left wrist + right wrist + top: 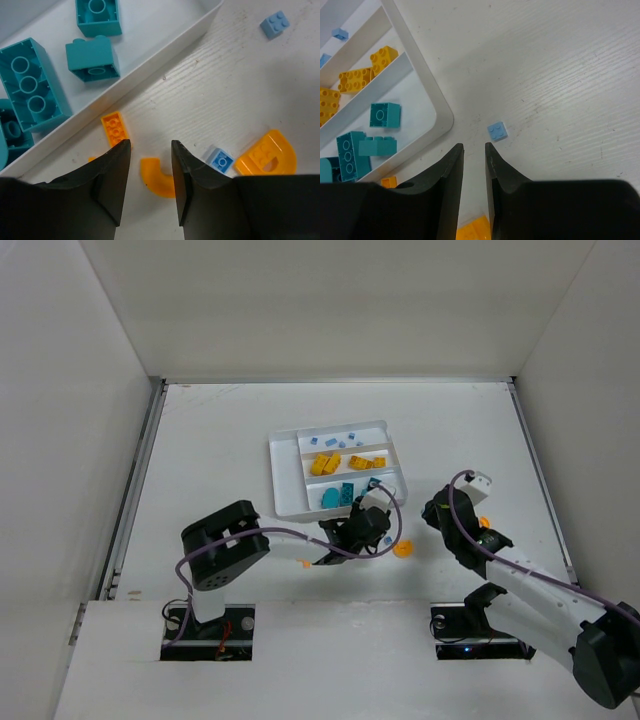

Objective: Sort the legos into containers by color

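The white tray (283,480) holds light blue, yellow and teal legos in separate sections. My left gripper (362,530) hovers just outside its near wall (150,65), open (150,145), with an orange curved piece (157,177) lying on the table between the fingers. An orange flat brick (115,127), a small light blue brick (220,160) and an orange rounded piece (267,155) lie close by. My right gripper (442,515) is low over the table with its jaws slightly apart (474,146) and nothing between them. A light blue brick (498,130) lies just ahead of it.
Teal bricks (30,85) fill the nearest tray section, and yellow ones (355,80) the section behind it. The tray's rounded corner (440,115) is left of the right gripper. Another light blue brick (275,24) lies on the table. White walls enclose the table.
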Robot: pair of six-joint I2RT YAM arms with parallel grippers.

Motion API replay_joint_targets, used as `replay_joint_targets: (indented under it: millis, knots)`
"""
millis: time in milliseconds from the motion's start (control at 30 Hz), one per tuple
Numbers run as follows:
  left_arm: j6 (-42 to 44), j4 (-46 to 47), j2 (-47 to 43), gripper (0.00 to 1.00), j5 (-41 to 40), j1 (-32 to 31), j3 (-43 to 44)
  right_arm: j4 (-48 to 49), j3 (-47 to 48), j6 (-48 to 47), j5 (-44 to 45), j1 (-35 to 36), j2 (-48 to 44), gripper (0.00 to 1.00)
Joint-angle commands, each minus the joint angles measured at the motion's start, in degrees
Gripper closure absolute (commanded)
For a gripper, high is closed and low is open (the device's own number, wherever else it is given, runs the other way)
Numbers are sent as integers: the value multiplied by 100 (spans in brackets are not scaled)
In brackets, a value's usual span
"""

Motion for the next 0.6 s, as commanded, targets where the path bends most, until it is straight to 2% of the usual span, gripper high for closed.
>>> replay_joint_targets:
  millis: [0, 267, 567]
  knots:
    - [-43, 0, -488, 64, 20, -186, -45, 319, 2, -60, 22, 87, -8, 70]
    - [-122, 26, -665, 59, -121, -660, 130, 407, 2, -86, 22, 140, 45, 70]
    - [-298, 307, -67, 60, -182, -538, 315, 408, -51, -95, 13, 166, -104, 71]
